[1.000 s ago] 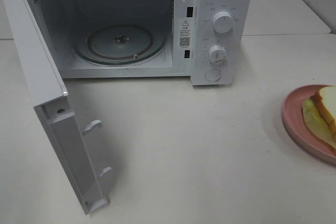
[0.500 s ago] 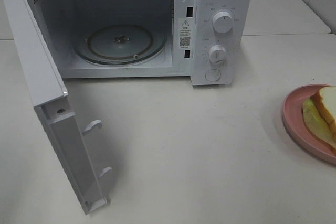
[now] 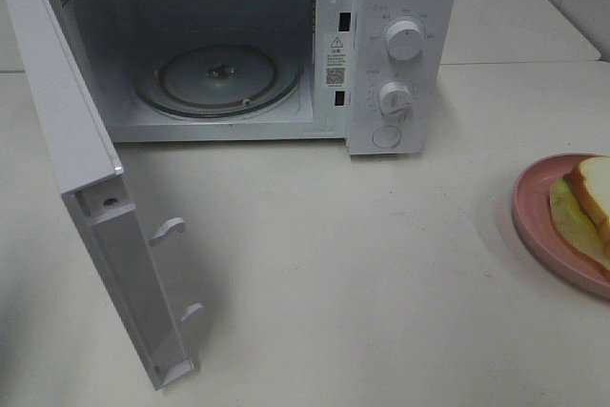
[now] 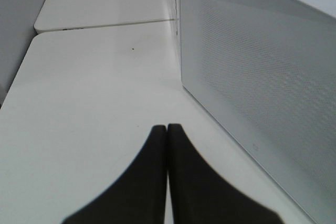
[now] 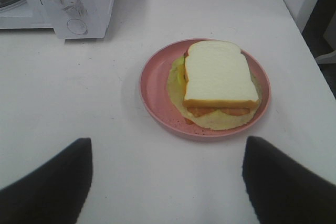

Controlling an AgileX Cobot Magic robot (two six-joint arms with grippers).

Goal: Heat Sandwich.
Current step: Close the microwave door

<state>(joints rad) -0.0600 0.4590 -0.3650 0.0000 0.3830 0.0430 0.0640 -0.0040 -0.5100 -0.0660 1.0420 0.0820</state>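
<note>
The sandwich (image 5: pixel 219 76), white bread with tan crust over pale green lettuce and orange-yellow filling, lies on a round pink plate (image 5: pixel 153 94). In the exterior high view the plate (image 3: pixel 530 209) and sandwich (image 3: pixel 588 199) sit at the table's right edge, partly cut off. My right gripper (image 5: pixel 167 174) is open, its two dark fingers spread wide a short way back from the plate and holding nothing. My left gripper (image 4: pixel 167 132) is shut, fingertips pressed together and empty, just above the table beside the outer face of the microwave door (image 4: pixel 262 72). Neither gripper shows in the exterior high view.
A white microwave (image 3: pixel 405 54) stands at the back of the white table with its door (image 3: pixel 91 178) swung open toward the front left. A glass turntable (image 3: pixel 217 78) lies in the cavity. Two knobs and a round button sit on its right panel (image 5: pixel 68 3).
The exterior high view looks the same across all three frames. Microwave door, plate and sandwich have not moved.
</note>
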